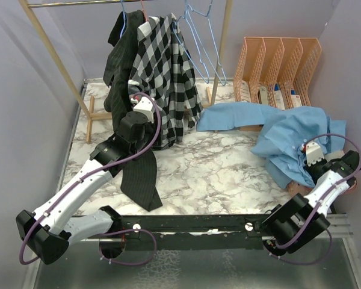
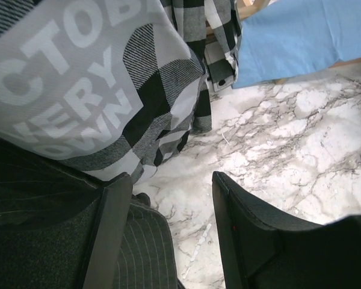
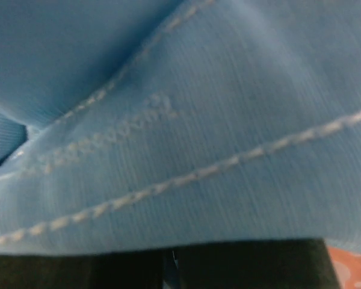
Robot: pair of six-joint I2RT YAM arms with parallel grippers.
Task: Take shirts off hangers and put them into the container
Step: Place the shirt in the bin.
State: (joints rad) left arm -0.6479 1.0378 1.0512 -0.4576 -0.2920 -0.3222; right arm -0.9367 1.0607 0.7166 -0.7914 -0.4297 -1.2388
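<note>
Marble-patterned tabletop [image 1: 216, 174] lies between pale lavender walls, and at its back we see a wooden rack [image 1: 54, 54] with empty light blue hangers [image 1: 200, 36] hooked on its bar. The checked shirt [image 1: 165, 66] hangs from that bar, and the black pinstriped shirt [image 1: 138, 174] hangs just beside it, its tail trailing onto the marble. Our left gripper [image 2: 168, 229] sits at the lower edge of the checked shirt, its jaws well apart and gripping nothing, with pinstriped cloth under one finger. Over on the right, the light blue shirt [image 1: 289, 135] is draped across the salmon-pink container [image 1: 251, 127], of which we see only a strip of rim. Our right gripper [image 3: 171, 268] is buried in that shirt with its jaws closed; we cannot tell whether a fold is pinched between them. A peach file organizer [image 1: 280, 66] stands behind.
</note>
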